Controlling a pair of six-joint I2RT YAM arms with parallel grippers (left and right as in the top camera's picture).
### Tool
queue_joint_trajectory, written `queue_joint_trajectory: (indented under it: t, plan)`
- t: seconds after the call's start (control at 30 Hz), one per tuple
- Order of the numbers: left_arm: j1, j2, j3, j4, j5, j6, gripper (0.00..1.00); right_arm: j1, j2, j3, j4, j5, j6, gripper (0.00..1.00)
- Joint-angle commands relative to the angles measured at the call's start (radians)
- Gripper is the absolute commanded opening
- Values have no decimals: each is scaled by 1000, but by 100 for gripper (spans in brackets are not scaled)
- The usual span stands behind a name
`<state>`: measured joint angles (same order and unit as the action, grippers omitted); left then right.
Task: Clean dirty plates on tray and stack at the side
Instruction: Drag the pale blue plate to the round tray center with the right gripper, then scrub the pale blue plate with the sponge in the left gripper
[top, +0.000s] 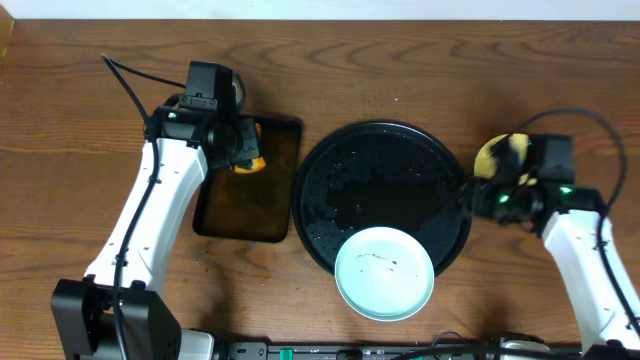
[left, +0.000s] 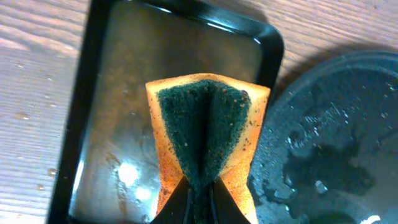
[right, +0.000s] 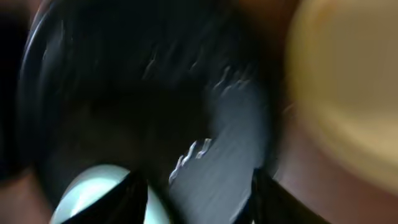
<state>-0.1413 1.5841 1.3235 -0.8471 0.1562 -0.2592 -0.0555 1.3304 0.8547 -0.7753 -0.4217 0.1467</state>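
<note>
Left gripper (left: 198, 190) pinches the folded sponge (left: 205, 124) over the rectangular tray (top: 272, 205) upper left, apparently ready for wiping, while right gripper (right: 196, 180) hangs spread and empty near the yellow plate (top: 492, 153) right of the black tray (top: 330, 195), streaked mint plate (top: 384, 272) on its lower rim.

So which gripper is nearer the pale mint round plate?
Right. The right gripper hovers over the round black tray, near the pale mint round plate; the left gripper, holding an orange-green sponge, is over the dark rectangular tray.

The wooden table (top: 420, 70) bears a round tray (top: 370, 170), rectangular tray (top: 240, 215) and yellow plate (top: 492, 153).
</note>
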Motion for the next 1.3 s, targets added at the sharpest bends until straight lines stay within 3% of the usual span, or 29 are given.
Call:
queue_joint_trajectory:
  t: [0.0,0.13,0.27,0.57,0.67,0.73,0.87,1.1,1.27]
  plan:
    - [-21,-3,6,-21,46,23,7,106,-6,1,-155,-55,-5,55]
    - [-40,-3,6,-24,45,26,8,203,-6,-30,-225,-49,1,56]
    - [-52,-3,6,-27,45,26,8,265,-6,-80,-215,27,100,53]
    - [-65,-3,6,-37,45,26,8,310,-6,-242,-39,35,153,38]
    - [-68,-3,6,-39,46,26,7,310,-6,-249,-28,78,172,27]
    - [-68,-3,6,-40,46,26,7,310,-6,-249,-23,100,174,14]
    - [-68,-3,6,-40,46,26,7,310,-6,-249,59,108,191,1]
    - [-99,-3,6,-31,95,32,6,310,-5,-249,354,217,269,1]
    - [-190,-2,6,10,95,34,8,312,19,-249,448,265,268,1]
